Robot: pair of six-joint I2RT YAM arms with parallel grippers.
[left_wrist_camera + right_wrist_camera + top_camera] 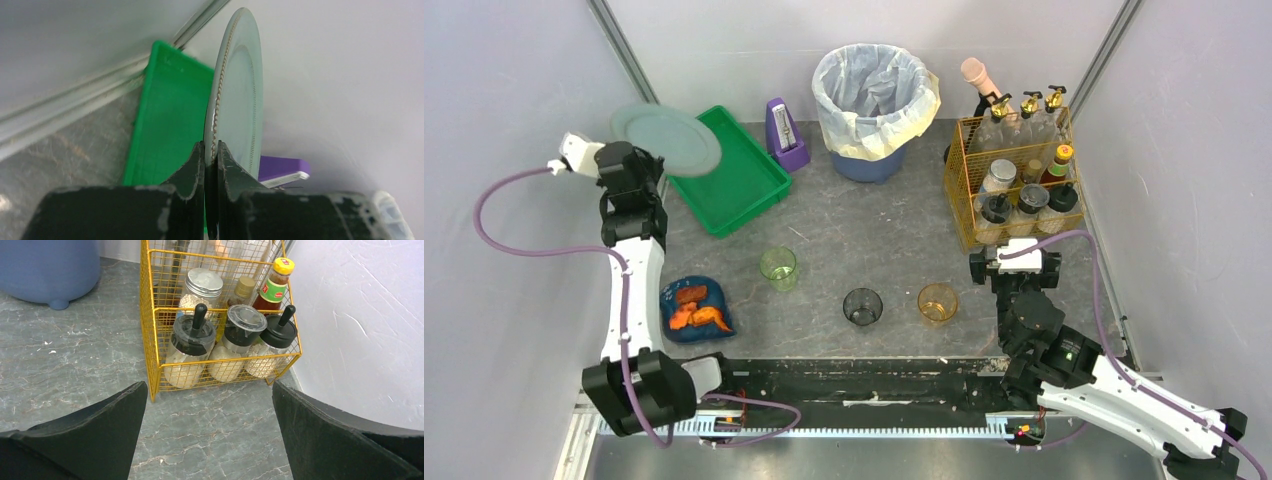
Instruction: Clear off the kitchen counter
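My left gripper (642, 152) is shut on the rim of a pale green plate (667, 139) and holds it in the air over the left end of the green tray (744, 185). In the left wrist view the plate (240, 95) stands edge-on between my fingers (192, 167), with the tray (170, 120) behind it. The dark-grey marbled kitchen counter (864, 240) carries a green cup (778, 267), a dark cup (862, 306), an amber cup (937, 302) and a blue dish with orange food (694, 309). My right gripper (1014, 262) is open and empty over bare counter (210, 425).
A blue bin with a white liner (874, 100) stands at the back, a purple metronome (785, 134) beside the tray. A yellow wire basket of jars and bottles (1014, 180) stands at the right, and is in the right wrist view (220, 335). A black rail (854, 385) runs along the near edge.
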